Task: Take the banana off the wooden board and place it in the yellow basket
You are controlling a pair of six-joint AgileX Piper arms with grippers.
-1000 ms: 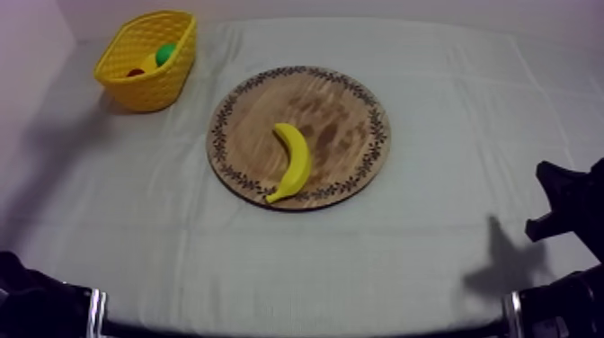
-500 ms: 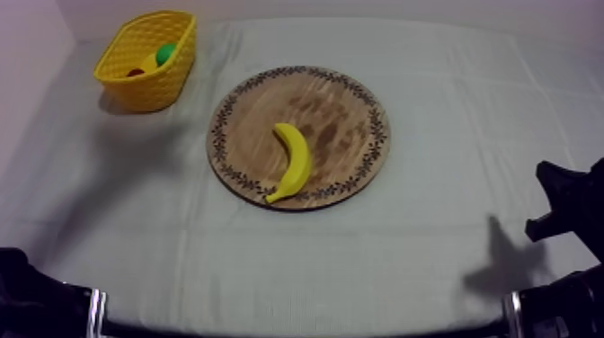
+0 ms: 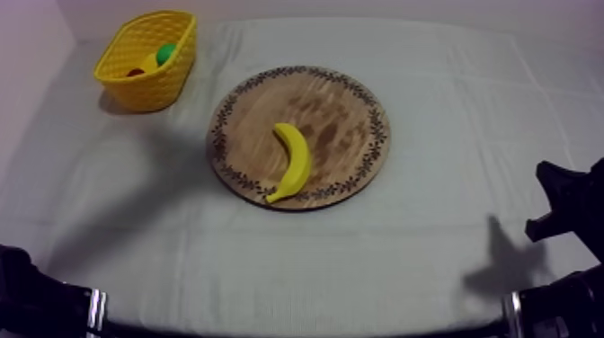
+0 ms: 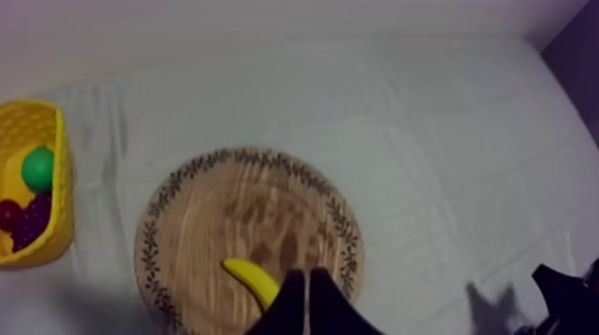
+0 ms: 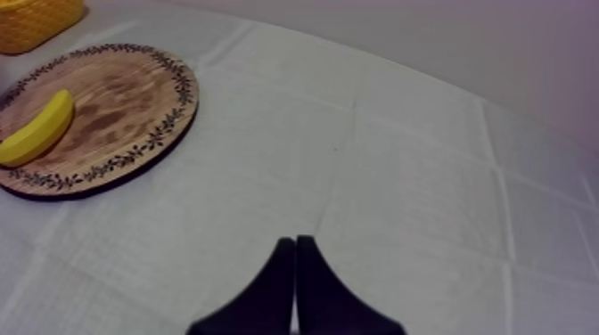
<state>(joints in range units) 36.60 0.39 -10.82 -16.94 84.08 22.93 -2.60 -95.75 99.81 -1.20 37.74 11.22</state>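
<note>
Shadow on the grey-white cloth (image 3: 431,261) has crept from beside the yellow basket (image 3: 144,90) toward the wooden board (image 3: 346,108), and the left arm (image 3: 36,301) has moved a good way; nothing else has stirred. The banana (image 3: 292,162) lies on the board's near half, its tip at the patterned rim. The left wrist view has the left gripper (image 4: 306,290) above the board, fingers pressed together on nothing, still well short of the banana; it also looks into the basket, where a green fruit (image 4: 37,167) sits next to dark grapes (image 4: 25,221). The right wrist view has the right gripper (image 5: 295,258) likewise closed and empty over bare cloth, well apart from the board. A pale wall (image 5: 428,36) backs the table.
</note>
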